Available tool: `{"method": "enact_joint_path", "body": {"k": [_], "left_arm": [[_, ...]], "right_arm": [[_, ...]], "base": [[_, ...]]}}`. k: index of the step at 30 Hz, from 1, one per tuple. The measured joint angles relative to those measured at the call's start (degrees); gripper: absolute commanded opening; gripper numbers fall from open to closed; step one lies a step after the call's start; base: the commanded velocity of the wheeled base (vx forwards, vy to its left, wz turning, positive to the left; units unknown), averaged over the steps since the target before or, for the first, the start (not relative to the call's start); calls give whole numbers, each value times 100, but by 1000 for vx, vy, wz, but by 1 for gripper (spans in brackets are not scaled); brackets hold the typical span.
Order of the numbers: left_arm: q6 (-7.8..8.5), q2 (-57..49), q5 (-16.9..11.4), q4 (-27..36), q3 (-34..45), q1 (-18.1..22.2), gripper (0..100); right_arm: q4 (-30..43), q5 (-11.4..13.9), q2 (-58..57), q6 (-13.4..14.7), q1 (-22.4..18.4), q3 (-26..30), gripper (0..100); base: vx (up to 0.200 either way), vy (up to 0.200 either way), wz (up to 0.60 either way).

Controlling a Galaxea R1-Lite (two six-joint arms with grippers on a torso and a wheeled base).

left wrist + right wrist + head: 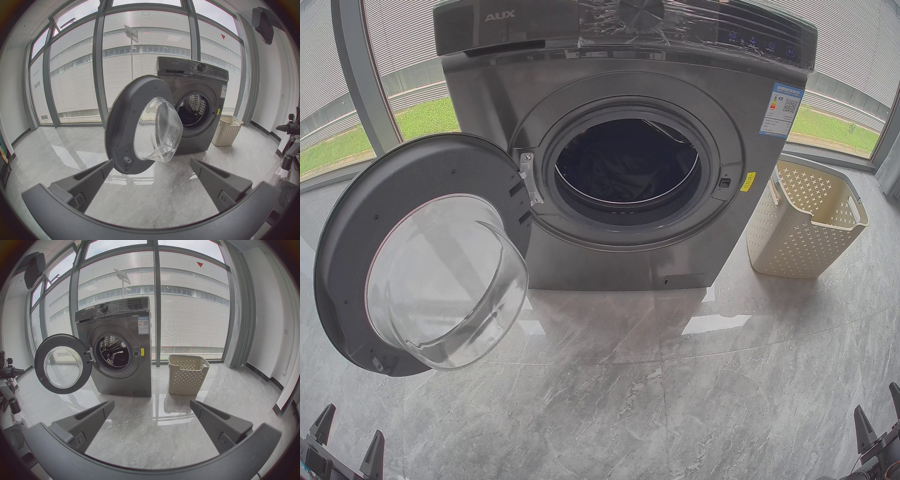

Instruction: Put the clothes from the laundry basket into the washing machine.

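Now, labelled washing machine (600,262), laundry basket (794,244) beside; left tool (150,162), right tool (151,402) wide

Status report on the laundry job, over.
Open and empty: left gripper, right gripper, both held low. Right of the washing machine, laundry basket looks empty; dark clothes lie inside the machine. Its door swung wide on the left side.

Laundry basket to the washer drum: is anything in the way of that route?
Nothing visible. The cream perforated plastic laundry basket stands right of the grey front-loading washing machine; its round glass-centred door hangs open on the left side.
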Motion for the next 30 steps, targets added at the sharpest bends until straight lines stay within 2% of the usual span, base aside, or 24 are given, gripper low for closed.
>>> {"method": "enact_joint_path", "body": {"k": [4,22,30], "left_arm": [[-9,0,0,0,0,0,100],[2,2,2,2,0,0,100],[2,5,35,-13,0,12,100]], "right_arm": [[0,0,0,6,4,0,100],[-4,0,2,11,6,0,100],[-1,0,5,12,6,0,100]], "base": [[0,0,0],[0,200,0],[0,0,0]]}}
